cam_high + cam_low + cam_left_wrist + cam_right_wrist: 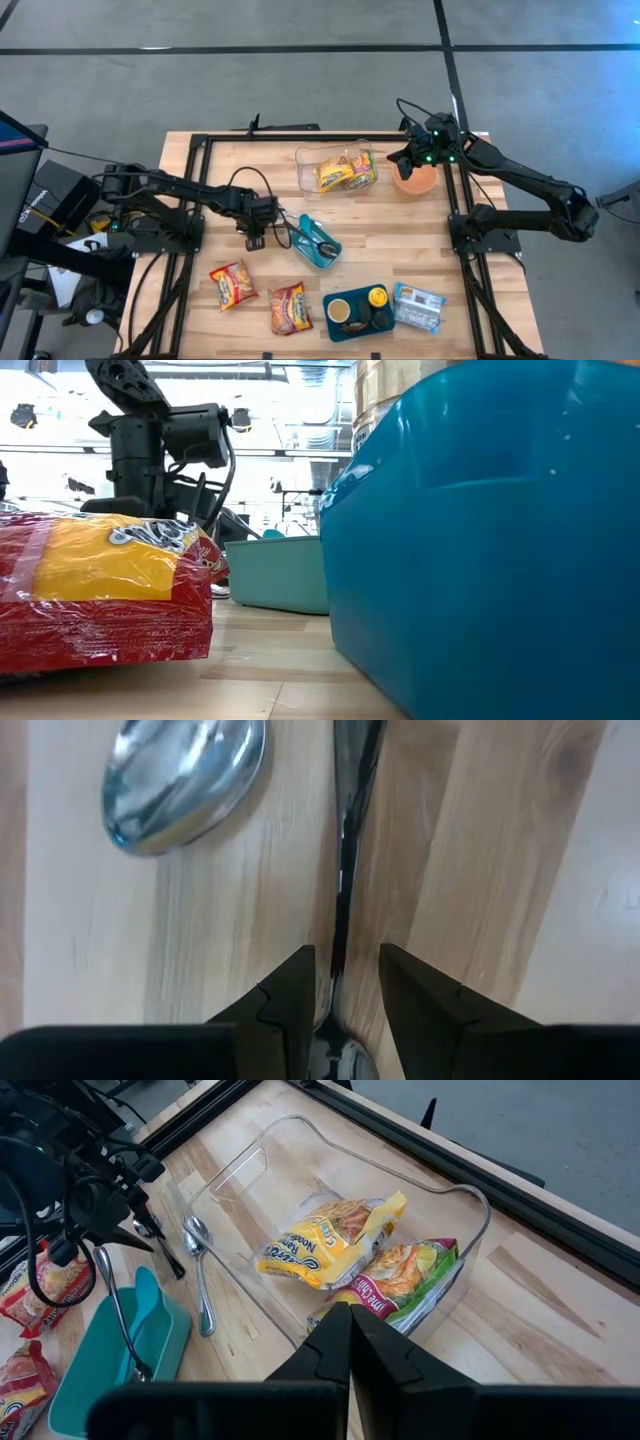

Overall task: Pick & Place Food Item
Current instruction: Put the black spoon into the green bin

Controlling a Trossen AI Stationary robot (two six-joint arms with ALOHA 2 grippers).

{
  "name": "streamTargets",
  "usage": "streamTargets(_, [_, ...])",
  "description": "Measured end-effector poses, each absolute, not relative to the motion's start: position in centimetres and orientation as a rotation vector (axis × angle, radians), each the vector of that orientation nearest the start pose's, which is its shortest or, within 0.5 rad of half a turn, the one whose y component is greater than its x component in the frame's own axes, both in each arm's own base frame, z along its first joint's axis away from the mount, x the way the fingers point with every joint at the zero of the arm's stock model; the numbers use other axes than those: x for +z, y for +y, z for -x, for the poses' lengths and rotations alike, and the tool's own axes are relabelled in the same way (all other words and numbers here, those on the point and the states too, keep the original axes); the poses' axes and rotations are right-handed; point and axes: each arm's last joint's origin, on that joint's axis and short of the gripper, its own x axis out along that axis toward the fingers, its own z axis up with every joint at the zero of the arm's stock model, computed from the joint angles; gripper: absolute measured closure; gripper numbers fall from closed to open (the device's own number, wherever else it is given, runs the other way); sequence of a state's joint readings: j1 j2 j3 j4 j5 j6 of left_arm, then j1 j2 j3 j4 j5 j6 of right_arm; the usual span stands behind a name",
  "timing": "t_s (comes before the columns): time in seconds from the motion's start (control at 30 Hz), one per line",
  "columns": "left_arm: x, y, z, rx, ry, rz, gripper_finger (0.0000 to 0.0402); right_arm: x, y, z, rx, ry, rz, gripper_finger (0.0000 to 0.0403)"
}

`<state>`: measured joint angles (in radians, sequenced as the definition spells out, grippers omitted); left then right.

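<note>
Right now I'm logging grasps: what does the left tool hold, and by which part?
The left tool holds nothing yet; its open fingers are around a spoon's thin handle, near one end, low over the wooden table. A second spoon lies loose.

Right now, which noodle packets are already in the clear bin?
The yellow packet and the red-green packet lie in the clear bin; two red packets lie on the table.

A wooden table is seen, framed by black rails. On it are laid a clear container, an orange bowl, two teal trays, two red noodle packets, a spoon and a blue packet.
</note>
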<state>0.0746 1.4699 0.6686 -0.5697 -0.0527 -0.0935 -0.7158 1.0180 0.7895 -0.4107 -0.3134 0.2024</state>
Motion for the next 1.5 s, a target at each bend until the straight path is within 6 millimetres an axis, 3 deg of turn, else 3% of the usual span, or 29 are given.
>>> streamTargets(1.1, [12.8,1.8,-22.0,0.208,1.34,0.137,0.0295,27.4,-13.1,-16.4,-0.446,0.521,-0.511,0.0403])
streamTargets(1.5, [12.8,1.8,-22.0,0.213,1.333,0.133,0.0351,27.4,-13.1,-16.4,-0.447,0.521,-0.511,0.0403])
